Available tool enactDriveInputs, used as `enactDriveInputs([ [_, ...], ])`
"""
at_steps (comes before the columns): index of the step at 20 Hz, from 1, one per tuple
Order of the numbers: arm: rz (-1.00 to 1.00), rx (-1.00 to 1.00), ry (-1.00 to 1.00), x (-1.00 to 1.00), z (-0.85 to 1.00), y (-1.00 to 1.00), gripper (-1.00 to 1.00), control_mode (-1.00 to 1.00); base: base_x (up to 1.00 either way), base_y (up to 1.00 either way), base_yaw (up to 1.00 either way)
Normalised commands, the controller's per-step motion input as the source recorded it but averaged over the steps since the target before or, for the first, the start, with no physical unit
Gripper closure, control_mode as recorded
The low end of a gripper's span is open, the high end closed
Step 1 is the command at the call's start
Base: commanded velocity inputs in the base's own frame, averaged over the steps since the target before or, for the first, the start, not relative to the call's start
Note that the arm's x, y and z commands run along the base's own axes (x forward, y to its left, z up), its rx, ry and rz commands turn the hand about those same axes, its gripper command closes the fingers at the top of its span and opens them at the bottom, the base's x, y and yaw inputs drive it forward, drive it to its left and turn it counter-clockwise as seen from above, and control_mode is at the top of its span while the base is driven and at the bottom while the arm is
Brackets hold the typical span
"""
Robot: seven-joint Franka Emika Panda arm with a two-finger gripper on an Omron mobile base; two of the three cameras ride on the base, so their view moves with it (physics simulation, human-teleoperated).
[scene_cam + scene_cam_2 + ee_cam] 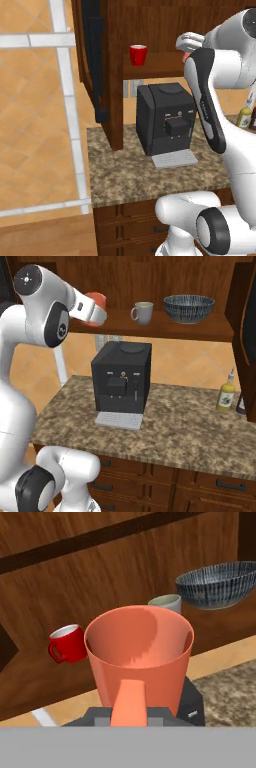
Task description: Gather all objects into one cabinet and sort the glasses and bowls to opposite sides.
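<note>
We held the salmon-pink cup (pixel 139 657) clamped in our end effector (pixel 95 308) just before the cabinet shelf (pixel 210 330), judging it best set upright between red cup (pixel 138 54) and grey mug (pixel 143 312).

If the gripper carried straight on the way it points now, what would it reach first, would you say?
The gripper, shut on the salmon cup, points into the cabinet. Straight ahead is probably the wooden back wall, with the red cup to one side and the grey mug close to the line; depth is unclear.
</note>
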Motion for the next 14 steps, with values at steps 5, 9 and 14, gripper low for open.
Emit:
enactDriveInputs([
  [5, 0.12, -0.01, 0.15, 0.64, -0.26, 0.13, 1.00, -1.00, 0.00, 0.00, 0.00],
  [9, 0.00, -0.01, 0.06, 0.84, -0.14, 0.00, 1.00, -1.00, 0.00, 0.00, 0.00],
  [14, 0.00, -0.04, 0.05, 0.71, -0.18, 0.00, 1.00, -1.00, 0.00, 0.00, 0.00],
])
